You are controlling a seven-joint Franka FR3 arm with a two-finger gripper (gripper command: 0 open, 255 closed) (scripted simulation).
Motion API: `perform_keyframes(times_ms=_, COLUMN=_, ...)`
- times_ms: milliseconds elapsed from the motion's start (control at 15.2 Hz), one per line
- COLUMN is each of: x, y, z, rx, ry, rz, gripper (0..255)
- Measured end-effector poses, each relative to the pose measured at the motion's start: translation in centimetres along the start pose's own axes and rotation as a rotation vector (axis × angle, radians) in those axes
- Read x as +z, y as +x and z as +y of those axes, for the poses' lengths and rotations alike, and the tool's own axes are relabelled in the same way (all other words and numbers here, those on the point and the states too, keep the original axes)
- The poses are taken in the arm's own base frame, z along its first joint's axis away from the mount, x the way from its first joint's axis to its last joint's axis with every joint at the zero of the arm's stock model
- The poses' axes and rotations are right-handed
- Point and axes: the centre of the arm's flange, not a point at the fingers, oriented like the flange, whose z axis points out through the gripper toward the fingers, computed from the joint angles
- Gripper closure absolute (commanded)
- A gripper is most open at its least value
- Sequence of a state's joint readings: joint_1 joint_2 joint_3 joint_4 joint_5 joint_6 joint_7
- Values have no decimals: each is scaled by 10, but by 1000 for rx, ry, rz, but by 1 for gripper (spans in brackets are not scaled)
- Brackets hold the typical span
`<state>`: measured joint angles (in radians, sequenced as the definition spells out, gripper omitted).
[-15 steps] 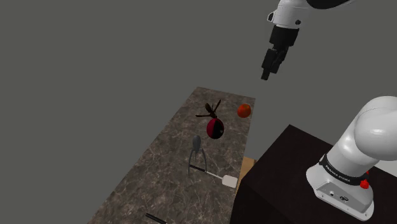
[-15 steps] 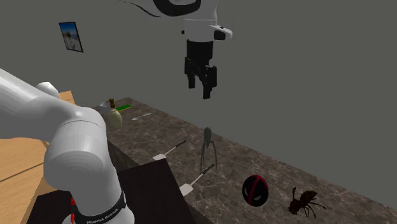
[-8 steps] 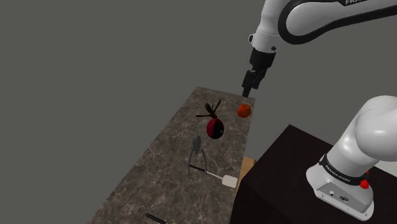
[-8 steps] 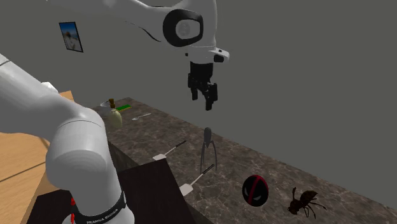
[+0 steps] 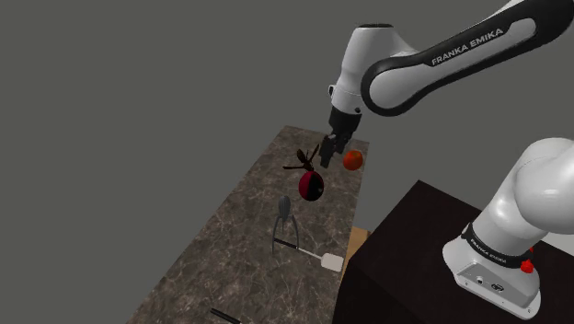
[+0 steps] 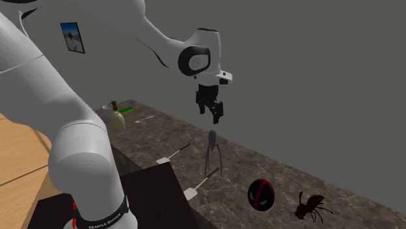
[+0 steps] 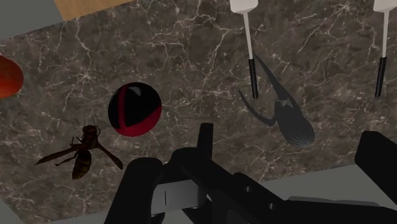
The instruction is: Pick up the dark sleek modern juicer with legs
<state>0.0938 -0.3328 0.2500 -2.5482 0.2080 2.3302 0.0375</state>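
Dark juicer stands upright mid-length on counter, about mid-width. Gripper hovers toward far end, jaws apart, empty. Best: centre over juicer, descend straight, straddle slim body above legs.

There is one juicer on the single counter. Two spatulas lie by it, at its seven and nine o'clock in the second exterior view. One slimmer pale utensil lies farther off at ten o'clock. One red-and-black ball and one wasp sit at four o'clock. There is one orange fruit, and one picture on the wall.
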Motion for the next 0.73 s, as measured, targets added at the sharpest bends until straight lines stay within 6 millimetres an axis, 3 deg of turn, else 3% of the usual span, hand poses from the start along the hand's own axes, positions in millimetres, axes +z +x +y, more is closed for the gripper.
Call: perform_keyframes(times_ms=726, x=113, y=55, z=-60, rx=-57, ry=7, rz=54, gripper=0)
